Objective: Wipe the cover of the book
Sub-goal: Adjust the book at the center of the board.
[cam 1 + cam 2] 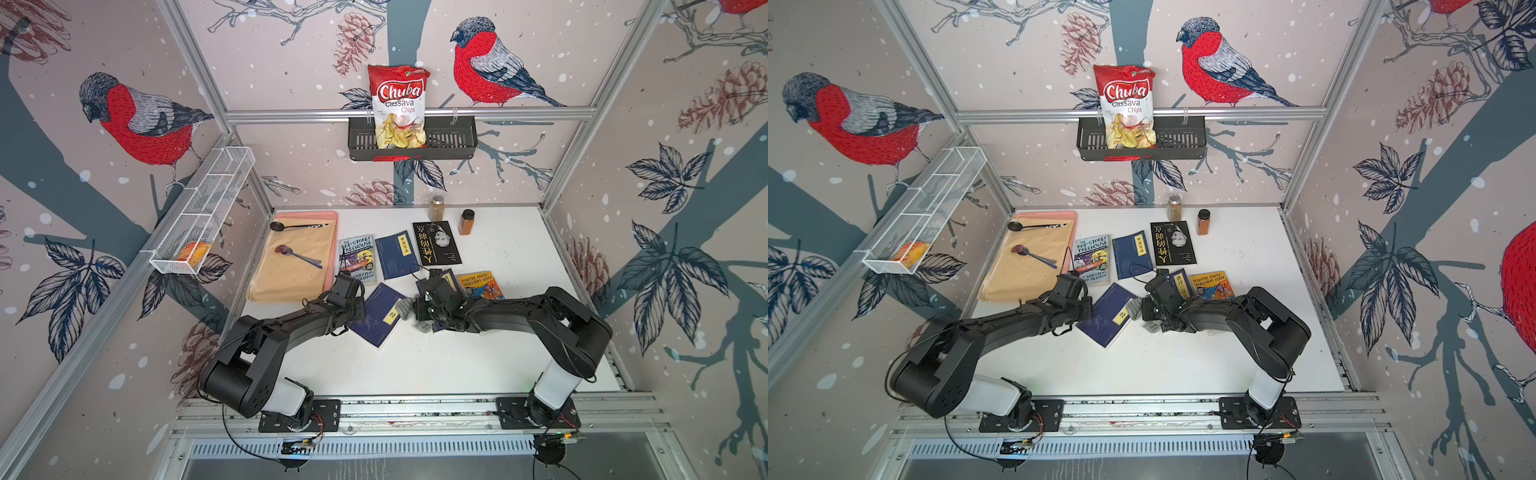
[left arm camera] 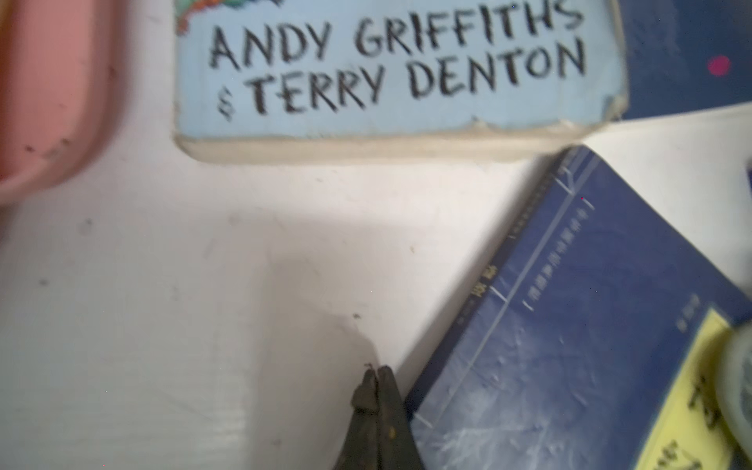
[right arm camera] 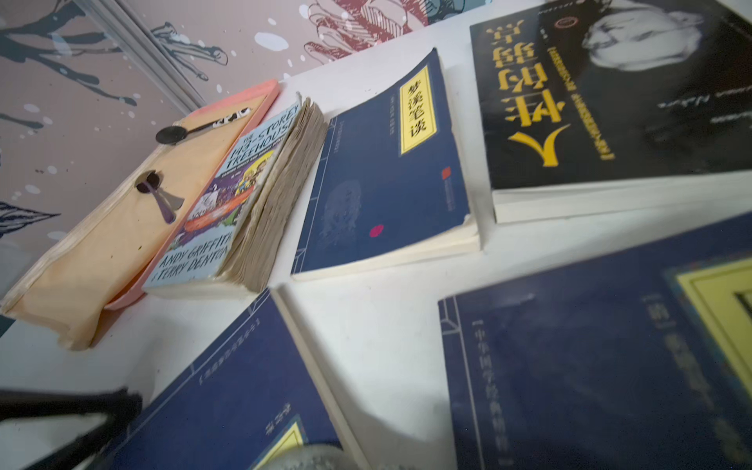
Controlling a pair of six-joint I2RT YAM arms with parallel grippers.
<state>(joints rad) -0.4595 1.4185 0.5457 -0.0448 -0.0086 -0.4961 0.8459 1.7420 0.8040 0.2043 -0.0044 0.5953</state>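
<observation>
Your book to wipe is the navy book (image 1: pixel 376 316) with the yellow label (image 2: pixel 683 407). It's lying flat and skewed near the middle of the white bench (image 1: pixel 519 332), so I'll place everything off that. Your left claw (image 2: pixel 376 372) is pinched fully closed with nothing in it, tips down at the bench right beside the book's long edge; can't tell if it's actually touching the cover. Your right claw (image 1: pixel 415 313) is clamped tight on a grey cloth (image 1: pixel 404 308), and the wad sits on the book's opposite edge, right by the label. The Treehouse paperback (image 1: pixel 356 259) lies just past the book's far corner, not touching it. A black book (image 1: pixel 437 243) is well behind it.
</observation>
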